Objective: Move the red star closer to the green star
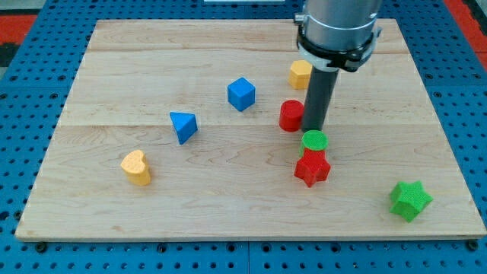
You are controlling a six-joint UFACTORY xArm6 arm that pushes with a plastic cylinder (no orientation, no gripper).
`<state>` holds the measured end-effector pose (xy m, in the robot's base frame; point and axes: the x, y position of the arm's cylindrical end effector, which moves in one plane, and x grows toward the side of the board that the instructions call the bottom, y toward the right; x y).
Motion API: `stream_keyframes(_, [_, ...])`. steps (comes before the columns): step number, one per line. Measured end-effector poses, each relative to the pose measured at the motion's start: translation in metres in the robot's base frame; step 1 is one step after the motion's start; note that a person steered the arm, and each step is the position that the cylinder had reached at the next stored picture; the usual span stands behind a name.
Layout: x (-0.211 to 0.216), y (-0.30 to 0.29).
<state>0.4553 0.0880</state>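
The rod ends in no pincer, so nothing is gripped or held; its tip (314,129) sits on the wooden board (114,61) just above the green cylinder (313,140) in the view, at the right edge of the red cylinder (291,116), though whether it touches either cannot be told. The red star (312,167) lies directly below the green cylinder, pressed against it, a little right of the board's centre. The green star (410,200) rests near the board's lower right corner, well apart from the red star, to the view's right and lower. A yellow block (300,74), its shape unclear, sits beside the rod's left side toward the view's top, partly behind the arm housing (338,27). A blue cube (241,93) stands left of the red cylinder, a blue triangle (183,126) lies further left and lower, and a yellow heart (136,167) rests toward the lower left. The board lies on a blue perforated table (30,91).
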Motion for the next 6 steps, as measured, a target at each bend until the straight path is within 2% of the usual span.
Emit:
stream_keyframes(2, [0.021, -0.017])
stream_keyframes(4, [0.064, -0.082])
stream_keyframes(5, [0.092, -0.087])
stream_keyframes(6, [0.094, -0.048])
